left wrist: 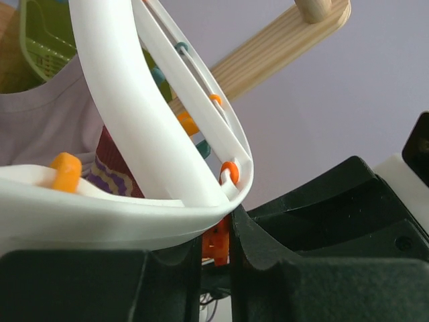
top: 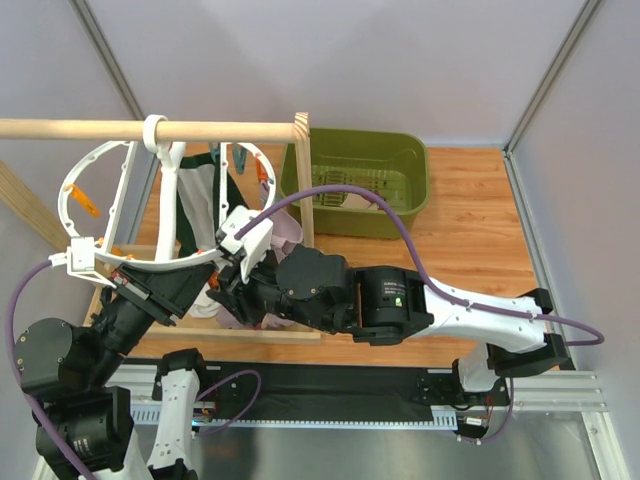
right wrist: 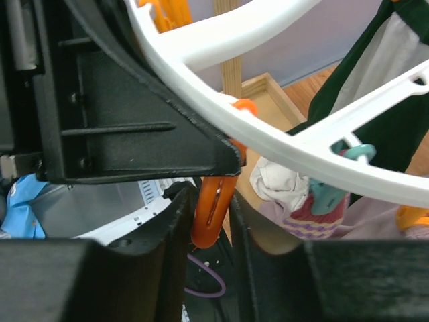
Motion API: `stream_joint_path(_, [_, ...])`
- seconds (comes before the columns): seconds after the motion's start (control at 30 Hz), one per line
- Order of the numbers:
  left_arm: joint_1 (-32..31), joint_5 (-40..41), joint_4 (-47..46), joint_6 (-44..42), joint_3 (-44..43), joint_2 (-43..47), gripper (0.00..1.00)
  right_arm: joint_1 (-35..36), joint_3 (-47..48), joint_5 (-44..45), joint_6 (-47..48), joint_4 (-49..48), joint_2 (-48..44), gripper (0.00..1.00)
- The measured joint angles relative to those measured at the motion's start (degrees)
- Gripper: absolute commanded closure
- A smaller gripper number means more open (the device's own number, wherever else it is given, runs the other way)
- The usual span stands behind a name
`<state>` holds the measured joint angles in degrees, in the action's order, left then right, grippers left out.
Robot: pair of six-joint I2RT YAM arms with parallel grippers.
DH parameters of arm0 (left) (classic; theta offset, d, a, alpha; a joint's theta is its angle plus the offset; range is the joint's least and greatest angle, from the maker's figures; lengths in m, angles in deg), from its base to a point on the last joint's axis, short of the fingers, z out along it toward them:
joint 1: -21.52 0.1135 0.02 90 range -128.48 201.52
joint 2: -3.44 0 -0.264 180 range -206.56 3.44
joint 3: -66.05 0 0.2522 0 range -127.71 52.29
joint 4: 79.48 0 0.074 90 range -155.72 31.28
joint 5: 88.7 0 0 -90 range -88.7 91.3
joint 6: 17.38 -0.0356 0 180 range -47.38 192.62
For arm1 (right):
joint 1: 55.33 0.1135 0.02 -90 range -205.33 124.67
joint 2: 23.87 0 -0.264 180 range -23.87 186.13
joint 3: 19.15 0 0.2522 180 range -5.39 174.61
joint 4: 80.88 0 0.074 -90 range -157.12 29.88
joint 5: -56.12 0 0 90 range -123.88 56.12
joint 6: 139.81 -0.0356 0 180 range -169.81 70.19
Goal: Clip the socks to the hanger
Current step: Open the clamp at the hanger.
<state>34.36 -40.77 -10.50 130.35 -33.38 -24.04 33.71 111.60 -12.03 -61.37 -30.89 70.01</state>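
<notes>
At the left, our left pincer (left wrist: pixel 216 235) sits right under the lower rim of the hanger (left wrist: pixel 127 114), and its jaws are drawn in narrow on a small orange clip (left wrist: pixel 216 247) that hangs just beneath that rim. It grips the clip, not a sock. The hanger itself hangs tilted by its hook from the wooden rod (top: pixel 80 128). Further right, below the hanger's rim, lies the sock (right wrist: pixel 315 225), cream with a maroon patch and a zigzag stripe. A teal clip (right wrist: pixel 325 194) dangles just above it, and we cannot tell whether that clip bites it. At the right, our right pincer (right wrist: pixel 211 198) is also under the rim. Its fingers are opening around a long orange clip (right wrist: pixel 209 215), and no fabric is in them. This is the same clip the left one holds. We judge the step in hand to be working a clip open, with neither pincer carrying the sock. The next move, as we see it, calls for one pincer to keep the clip pressed open at the rim. The other must let go, take the sock by its edge, and feed it up into the clip's mouth.
</notes>
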Motion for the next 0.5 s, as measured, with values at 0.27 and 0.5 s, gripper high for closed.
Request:
stream_joint_path(0.27, [0.0,-0.1,-0.3,0.0,0.9,0.0,1.00,2.0,-3.0,-1.4,1.1,-0.1,-1.5,0.38])
stream_joint_path(0.5, [0.0,0.1,-0.2,-0.2,1.3,0.0,1.00,2.3,-8.6,-1.1,1.3,-0.7,-6.5,0.30])
